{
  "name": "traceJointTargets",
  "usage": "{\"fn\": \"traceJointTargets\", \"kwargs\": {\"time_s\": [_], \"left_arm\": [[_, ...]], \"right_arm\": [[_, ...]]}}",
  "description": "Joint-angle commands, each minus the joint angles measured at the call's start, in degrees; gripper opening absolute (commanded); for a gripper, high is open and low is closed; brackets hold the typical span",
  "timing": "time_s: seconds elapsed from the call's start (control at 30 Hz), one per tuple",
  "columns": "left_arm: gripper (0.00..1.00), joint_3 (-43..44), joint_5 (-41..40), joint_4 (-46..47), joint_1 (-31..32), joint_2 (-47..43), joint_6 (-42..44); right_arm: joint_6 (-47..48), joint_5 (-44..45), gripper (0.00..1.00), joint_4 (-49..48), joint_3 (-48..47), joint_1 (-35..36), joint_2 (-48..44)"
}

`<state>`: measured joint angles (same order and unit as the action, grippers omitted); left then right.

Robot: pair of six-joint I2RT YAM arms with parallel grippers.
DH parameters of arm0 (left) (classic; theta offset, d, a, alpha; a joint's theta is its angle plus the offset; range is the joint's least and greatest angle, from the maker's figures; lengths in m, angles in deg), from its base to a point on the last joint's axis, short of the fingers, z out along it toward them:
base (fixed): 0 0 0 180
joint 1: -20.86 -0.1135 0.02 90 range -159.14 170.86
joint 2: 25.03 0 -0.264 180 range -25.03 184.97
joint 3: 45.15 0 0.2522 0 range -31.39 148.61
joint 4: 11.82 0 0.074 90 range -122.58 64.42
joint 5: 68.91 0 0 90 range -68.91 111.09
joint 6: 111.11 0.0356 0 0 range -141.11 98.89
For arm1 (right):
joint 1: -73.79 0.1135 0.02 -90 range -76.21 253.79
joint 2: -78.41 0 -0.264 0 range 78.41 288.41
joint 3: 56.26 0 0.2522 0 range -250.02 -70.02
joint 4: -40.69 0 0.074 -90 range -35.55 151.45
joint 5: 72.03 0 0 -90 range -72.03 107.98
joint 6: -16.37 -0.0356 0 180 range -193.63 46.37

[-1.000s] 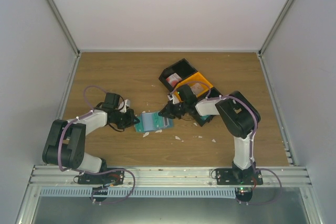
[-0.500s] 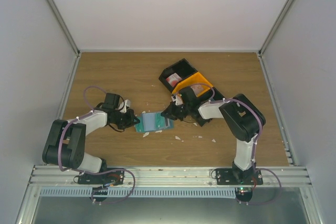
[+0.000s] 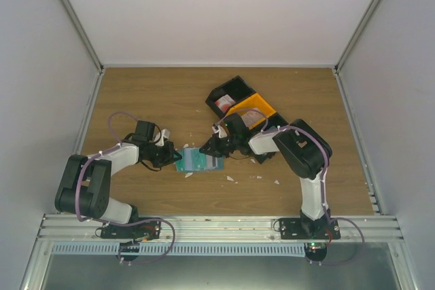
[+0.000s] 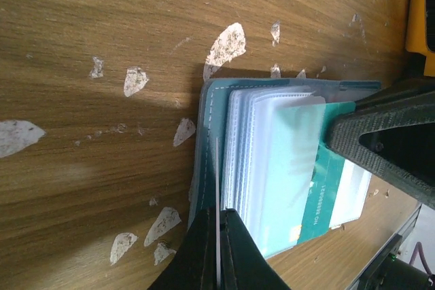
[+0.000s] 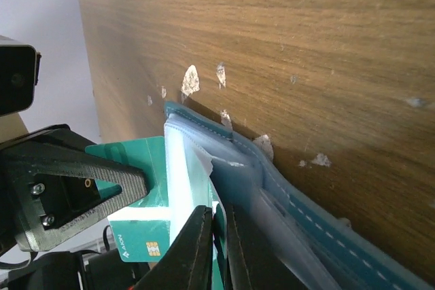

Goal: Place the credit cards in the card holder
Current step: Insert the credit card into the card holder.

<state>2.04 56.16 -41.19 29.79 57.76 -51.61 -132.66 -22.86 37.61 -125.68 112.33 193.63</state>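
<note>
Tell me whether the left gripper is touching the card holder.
Touching. The left wrist view shows the left gripper shut on the card holder: its thin cover edge sits pinched between the two fingers.

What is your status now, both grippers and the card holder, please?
Left gripper shut on card holder cover. Right gripper at its pockets, grip unclear. Teal card partly in. White scraps nearby, not blocking.

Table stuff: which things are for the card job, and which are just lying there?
For the job:
- holder
- teal card poking out of the holder
- cards waiting in the tray

Just lying about:
- white scraps scattered on the wood
</note>
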Motion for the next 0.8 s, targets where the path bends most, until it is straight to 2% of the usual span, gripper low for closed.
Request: {"fn": "traceJointTargets", "kwargs": {"time_s": [0.0, 0.13, 0.23, 0.37, 0.5, 0.77], "left_arm": [[0.0, -0.99, 0.61, 2.37, -0.23, 0.58, 0.18], [0.0, -1.25, 0.63, 2.11, -0.25, 0.09, 0.22], [0.0, -1.49, 0.64, 1.87, -0.27, -0.61, 0.18], [0.0, -1.89, 1.04, 1.56, -0.21, -1.75, 0.18], [0.0, -2.68, 1.64, 1.56, -0.14, -2.6, 0.09], [0.0, -3.8, 2.61, 2.02, -0.04, -2.99, -0.5]], "right_arm": [[-0.22, -0.63, 0.1, -1.89, -1.02, 1.66, 2.21], [-0.28, 2.98, 0.26, -2.54, 0.52, 2.19, -0.11], [1.95, 7.25, 0.41, 1.71, 0.74, 2.89, -3.32], [4.75, 13.09, 0.54, 8.16, 0.01, 4.32, -6.91], [5.49, 18.67, 0.59, 13.21, -0.33, 5.9, -8.99], [4.93, 25.36, 0.61, 19.48, -1.0, 8.73, -10.26]]}}
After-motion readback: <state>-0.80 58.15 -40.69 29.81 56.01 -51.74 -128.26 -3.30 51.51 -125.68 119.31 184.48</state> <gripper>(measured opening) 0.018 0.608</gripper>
